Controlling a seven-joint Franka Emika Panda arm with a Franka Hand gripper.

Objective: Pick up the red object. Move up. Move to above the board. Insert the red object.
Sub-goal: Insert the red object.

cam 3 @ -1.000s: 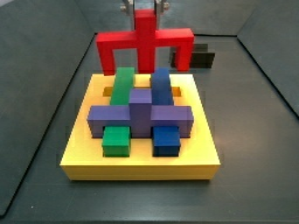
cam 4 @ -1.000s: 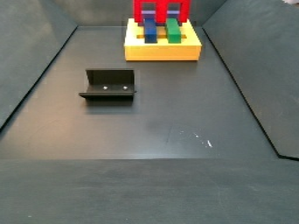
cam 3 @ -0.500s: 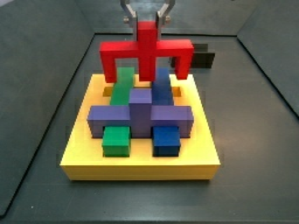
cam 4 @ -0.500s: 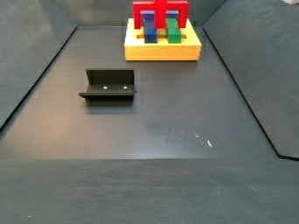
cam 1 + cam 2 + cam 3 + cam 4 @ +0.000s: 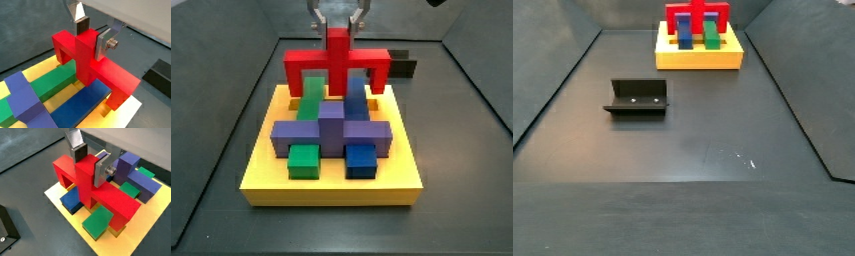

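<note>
The red object point(image 5: 337, 62) hangs upright over the far end of the yellow board point(image 5: 331, 185). Its two legs straddle the green bar point(image 5: 310, 98) and the blue bar point(image 5: 356, 98). My gripper point(image 5: 337, 28) is shut on its central stem from above. In both wrist views the silver fingers clamp the stem of the red object point(image 5: 87, 57) point(image 5: 93, 188), with the gripper point(image 5: 92, 36) point(image 5: 89, 165) directly above the board point(image 5: 57, 193). The leg ends are low, close to the board's surface; I cannot tell whether they touch. In a side view the red object point(image 5: 698, 18) stands over the board point(image 5: 698, 60).
A purple cross-shaped block point(image 5: 331, 132) sits in the board's middle, with the ends of the green and blue bars point(image 5: 362, 160) in front. The dark fixture point(image 5: 637, 97) stands on the grey floor, apart from the board. Grey walls enclose the floor.
My gripper has come down with the red object; its legs now reach lower around the green and blue bars. The board and fixture have not moved.
</note>
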